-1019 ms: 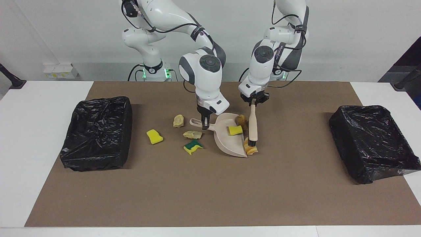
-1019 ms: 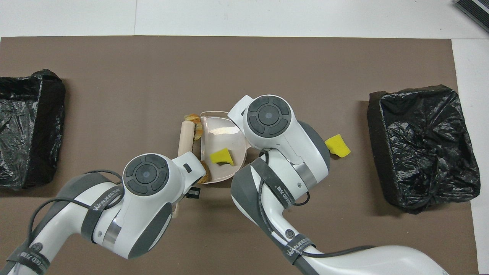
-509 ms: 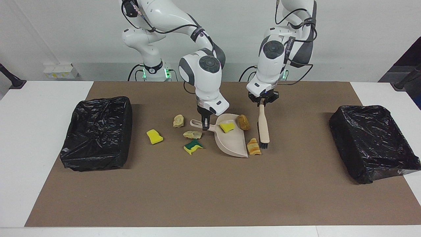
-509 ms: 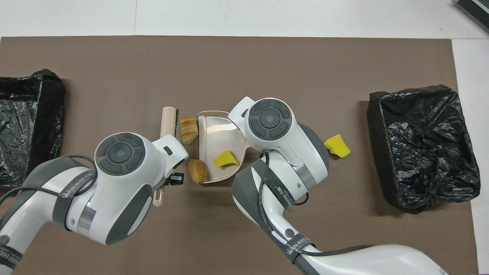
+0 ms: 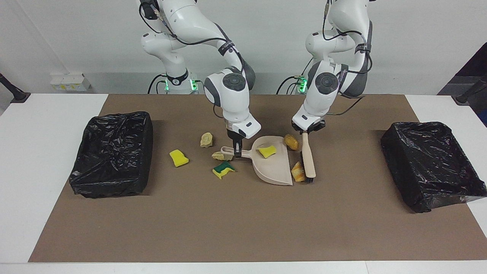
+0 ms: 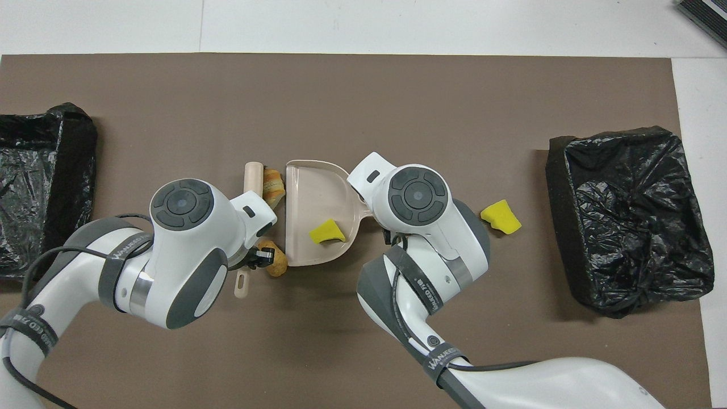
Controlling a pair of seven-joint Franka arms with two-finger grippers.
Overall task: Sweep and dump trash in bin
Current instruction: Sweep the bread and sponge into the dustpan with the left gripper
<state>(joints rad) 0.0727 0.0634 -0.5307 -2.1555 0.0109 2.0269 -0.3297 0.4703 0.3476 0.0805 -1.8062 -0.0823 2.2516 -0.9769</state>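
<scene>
My right gripper [image 5: 237, 151] is shut on the handle of the beige dustpan [image 5: 274, 167], which lies flat on the mat with a yellow sponge piece [image 5: 267, 151] inside. My left gripper [image 5: 305, 131] is shut on the beige brush [image 5: 308, 156]. The brush's bristle end rests beside an orange striped scrap [image 5: 298, 171] at the dustpan's open edge. An orange-brown lump [image 5: 291, 141] lies by the dustpan's rim under the left hand. Toward the right arm's end lie two pale beige chunks [image 5: 206, 139] [image 5: 219, 155], a green-yellow sponge [image 5: 223, 169] and a yellow sponge [image 5: 178, 158].
A black-lined bin [image 5: 112, 152] stands at the right arm's end of the brown mat, and another black-lined bin [image 5: 432, 163] stands at the left arm's end. The mat [image 5: 243, 228] stretches on past the dustpan, away from the robots.
The brush swung out toward the left arm's end, then stayed beside the striped scrap. The dustpan slid slightly away from the robots. The orange-brown lump shifted toward the left arm's end.
</scene>
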